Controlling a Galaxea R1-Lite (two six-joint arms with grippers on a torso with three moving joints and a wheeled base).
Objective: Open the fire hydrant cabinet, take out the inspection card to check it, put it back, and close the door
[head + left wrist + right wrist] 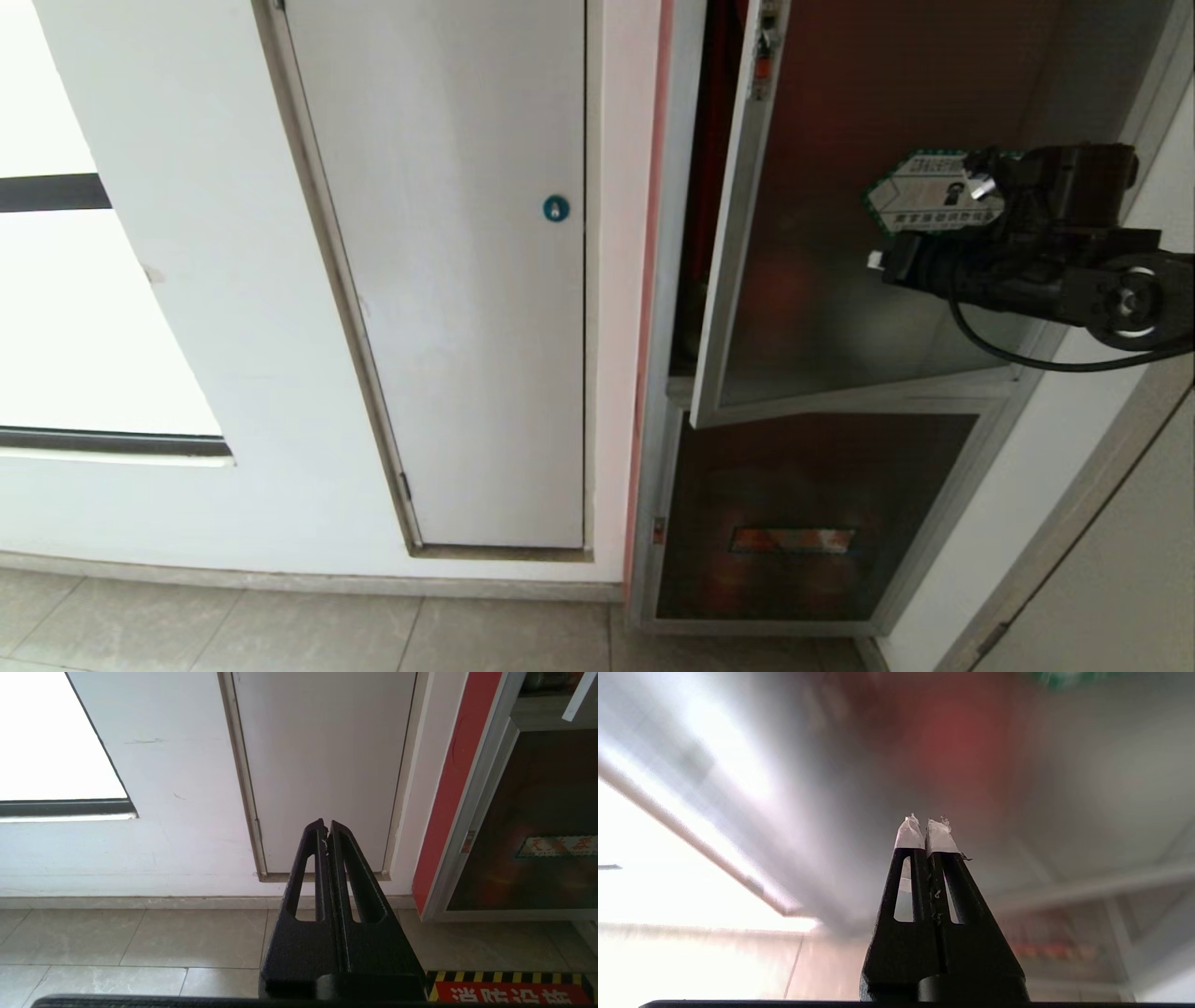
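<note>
The fire hydrant cabinet (665,280) is a silver-framed unit in the wall on the right. Its door (840,233), dark tinted glass in an aluminium frame, stands ajar, swung out a little at its left edge. Red interior (714,140) shows through the gap. The door carries a green-bordered hexagonal sticker (920,191) and a small red latch (763,65). My right gripper (878,259) (927,830) is shut and empty, its white-taped tips close in front of the glass just below the sticker. My left gripper (326,828) is shut, parked low, pointing at the wall's foot. The inspection card is out of view.
A white-grey panel with a blue round lock (555,208) fills the wall left of the cabinet. Below the door sits a smaller dark glass panel with a red label (792,539). A yellow-black striped marking (504,977) lies on the tiled floor (140,938).
</note>
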